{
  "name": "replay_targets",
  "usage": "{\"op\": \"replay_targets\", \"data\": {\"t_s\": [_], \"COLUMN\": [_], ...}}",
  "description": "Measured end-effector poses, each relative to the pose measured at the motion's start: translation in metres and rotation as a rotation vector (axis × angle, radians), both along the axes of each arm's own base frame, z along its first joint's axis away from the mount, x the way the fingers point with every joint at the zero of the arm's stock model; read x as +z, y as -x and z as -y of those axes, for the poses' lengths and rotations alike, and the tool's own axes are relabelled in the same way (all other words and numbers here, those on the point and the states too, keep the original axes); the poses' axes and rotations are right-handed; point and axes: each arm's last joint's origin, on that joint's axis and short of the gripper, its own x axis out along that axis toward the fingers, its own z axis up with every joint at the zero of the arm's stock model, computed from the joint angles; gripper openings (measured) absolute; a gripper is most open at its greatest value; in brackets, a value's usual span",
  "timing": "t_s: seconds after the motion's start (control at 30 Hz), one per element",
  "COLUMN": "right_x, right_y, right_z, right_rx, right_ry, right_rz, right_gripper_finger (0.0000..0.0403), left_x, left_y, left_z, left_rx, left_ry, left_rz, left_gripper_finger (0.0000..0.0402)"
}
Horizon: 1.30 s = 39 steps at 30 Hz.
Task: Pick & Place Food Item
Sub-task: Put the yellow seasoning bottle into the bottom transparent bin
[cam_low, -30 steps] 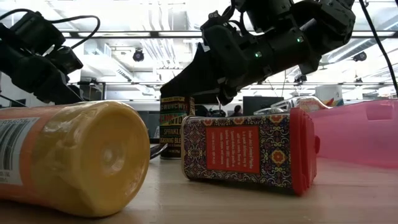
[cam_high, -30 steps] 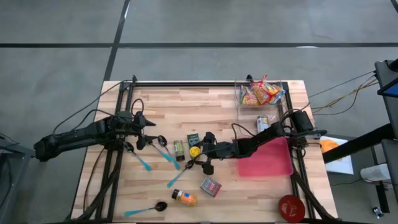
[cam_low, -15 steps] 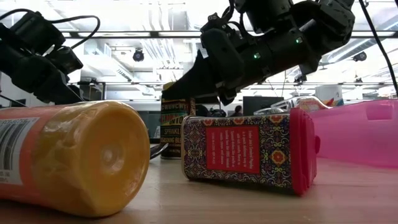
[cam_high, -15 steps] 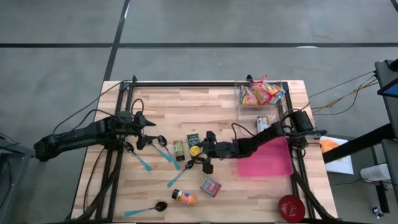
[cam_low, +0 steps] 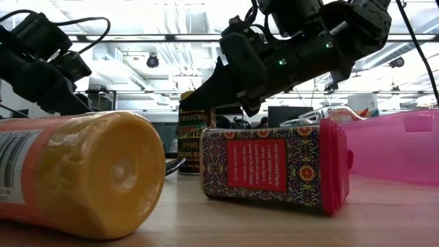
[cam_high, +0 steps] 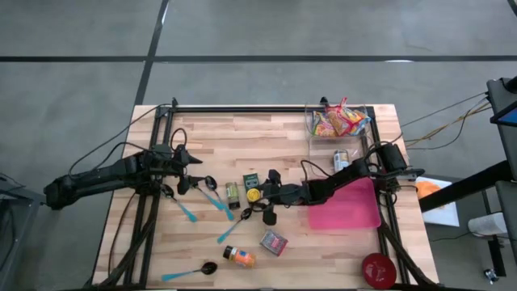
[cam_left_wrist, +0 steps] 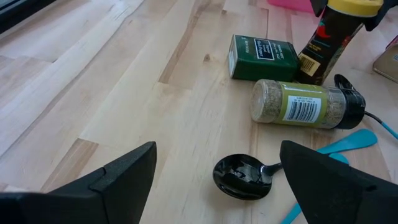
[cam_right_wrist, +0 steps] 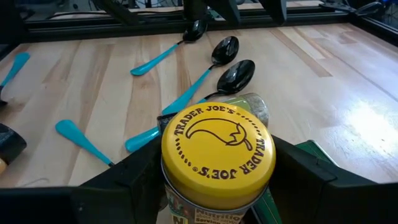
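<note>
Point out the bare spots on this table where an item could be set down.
Bare wood spans the table from the back rail to the snack bin, and lies along the front edge right of the orange bottle. The middle, around the spoons and yellow-lidded jar, is crowded.

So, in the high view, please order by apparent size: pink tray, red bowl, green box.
1. pink tray, clearly largest.
2. red bowl.
3. green box, smallest.
All lie on the table, so nearness hardly matters.
</note>
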Motion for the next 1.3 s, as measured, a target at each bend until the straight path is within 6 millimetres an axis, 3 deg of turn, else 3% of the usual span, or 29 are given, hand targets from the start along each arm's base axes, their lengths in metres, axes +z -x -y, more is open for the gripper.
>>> {"op": "replay_targets", "data": {"t_s": [0.33,0.63,1.0,1.3], "right_x": [0.006,0.048,0.120,0.165], "right_y": [0.001,0.018,0.087,0.148], "right_z": [0.001,0.008,0.030,0.067], "right_rx": [-0.023,-0.156,-0.501,-0.743], "right_ry": [0.010,0.007,-0.082,-0.193], "right_rz": [0.008,-0.003,-0.070,-0.103], "right_gripper_finger": [0.0227,0.0227,0.0227,0.0227], "left_x": [0.000,0.000,0.000,0.000], "left_y": [0.000,0.000,0.000,0.000], "left_z": [0.000,0.000,0.000,0.000], "left_rx": [0.000,0.000,0.000,0.000], "left_ry": [0.000,0.000,0.000,0.000], "left_rz": [0.000,-0.001,-0.001,-0.001], "left_gripper_finger": [0.0345,0.0345,0.0345,0.0345]}}
